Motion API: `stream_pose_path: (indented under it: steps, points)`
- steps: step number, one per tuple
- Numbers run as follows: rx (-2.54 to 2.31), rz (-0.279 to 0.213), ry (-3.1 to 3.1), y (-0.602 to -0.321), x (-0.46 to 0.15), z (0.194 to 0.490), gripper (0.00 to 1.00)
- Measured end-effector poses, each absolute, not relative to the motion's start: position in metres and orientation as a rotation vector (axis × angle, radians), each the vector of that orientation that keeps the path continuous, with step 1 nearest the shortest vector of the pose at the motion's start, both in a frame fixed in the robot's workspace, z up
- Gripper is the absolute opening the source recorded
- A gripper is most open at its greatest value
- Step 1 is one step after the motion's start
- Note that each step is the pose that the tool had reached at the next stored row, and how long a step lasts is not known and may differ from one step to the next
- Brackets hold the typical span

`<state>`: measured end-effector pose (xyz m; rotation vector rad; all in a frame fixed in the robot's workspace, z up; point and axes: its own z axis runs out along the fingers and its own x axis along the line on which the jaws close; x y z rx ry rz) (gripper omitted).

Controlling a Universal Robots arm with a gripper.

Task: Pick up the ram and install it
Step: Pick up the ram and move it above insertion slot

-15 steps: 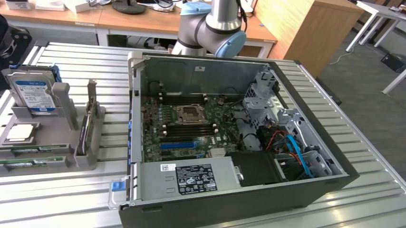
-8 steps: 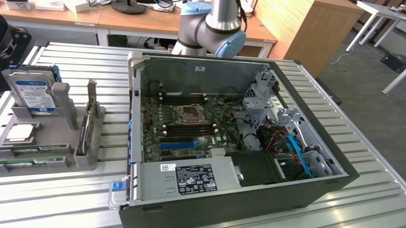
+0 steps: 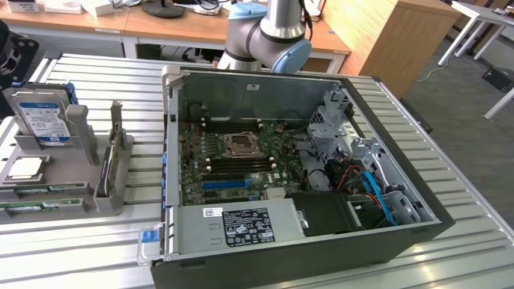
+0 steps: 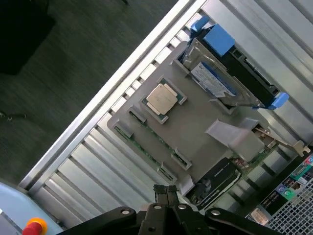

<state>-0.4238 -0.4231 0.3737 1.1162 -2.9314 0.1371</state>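
Wrist view: the gripper (image 4: 166, 188) hangs above the grey holder (image 4: 195, 117), its fingertips pressed together with nothing between them. The ram (image 4: 146, 141) stands upright in a slot at the holder's edge, just ahead of the fingertips and not touched. A processor (image 4: 163, 97) and a hard drive (image 4: 215, 81) sit farther beyond it.

One open computer case (image 3: 281, 253). One slatted desk (image 3: 470, 180). One grey holder (image 3: 76, 176). Two green ram sticks (image 3: 38, 191). One blue-labelled hard drive (image 3: 44, 120). One square processor chip (image 3: 26, 168). One upright expansion card (image 3: 112, 158). One robot arm (image 3: 277, 30).
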Motion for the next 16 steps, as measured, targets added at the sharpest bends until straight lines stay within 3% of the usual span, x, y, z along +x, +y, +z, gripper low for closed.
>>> stream_pose_path:
  steps: [16]
  points:
    - [1.504, 0.188, -2.749, -0.4231, -0.4237, 0.3737, 0.11]
